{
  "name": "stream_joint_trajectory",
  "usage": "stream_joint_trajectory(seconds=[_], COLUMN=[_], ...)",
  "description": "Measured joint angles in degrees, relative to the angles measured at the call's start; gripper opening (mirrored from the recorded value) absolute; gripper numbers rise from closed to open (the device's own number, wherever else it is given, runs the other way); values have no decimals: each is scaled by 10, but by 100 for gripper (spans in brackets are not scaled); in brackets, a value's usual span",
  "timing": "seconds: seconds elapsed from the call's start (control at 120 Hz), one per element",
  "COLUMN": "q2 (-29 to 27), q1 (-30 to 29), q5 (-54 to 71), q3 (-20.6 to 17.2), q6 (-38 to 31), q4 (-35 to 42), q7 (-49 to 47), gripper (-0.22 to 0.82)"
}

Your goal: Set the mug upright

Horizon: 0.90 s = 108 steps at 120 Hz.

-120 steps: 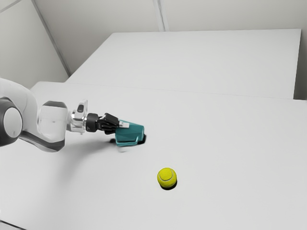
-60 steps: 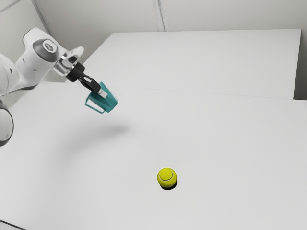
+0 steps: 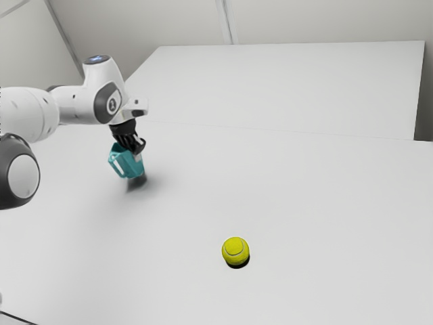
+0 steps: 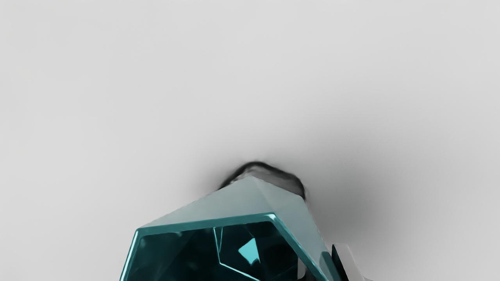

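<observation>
The gripper point(image 3: 137, 155) points down at the exterior view's left, shut on the wall of the teal mug point(image 3: 134, 166). The mug hangs just under the hand, a little tilted, its handle toward the exterior view's left and its base close to the table. In the wrist view the open mouth of the angular mug point(image 4: 242, 218) faces the camera. There the gripper point(image 4: 321, 267) has one finger outside the wall and the other inside the mouth. Whether the base touches the table cannot be told.
A yellow-green tennis ball point(image 3: 235, 251) rests on the white table point(image 3: 318, 223), well apart from the mug, toward the exterior view's bottom. Another white surface point(image 3: 291, 88) lies behind the table.
The mug, first lying low in the grip, was lifted toward the exterior view's upper left and turned. Now it is lower again, more nearly upright, with my hand pointing down. The ball has not moved.
</observation>
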State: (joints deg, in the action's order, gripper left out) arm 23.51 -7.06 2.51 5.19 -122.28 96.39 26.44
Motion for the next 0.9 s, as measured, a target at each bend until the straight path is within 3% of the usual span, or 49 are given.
stream_joint_trajectory(seconds=[0.358,0.533,0.667,0.767,0.9], q2=[5,4,0,-34,-115], q1=[8,8,8,8,7], q5=[33,25,23,25,24], q3=[0,0,0,-1,-35], q6=[-125,-143,-149,-103,41], q4=[41,52,53,12,-72], q7=[-136,-181,-209,-227,-252], gripper=[-15,23,40,48,54])
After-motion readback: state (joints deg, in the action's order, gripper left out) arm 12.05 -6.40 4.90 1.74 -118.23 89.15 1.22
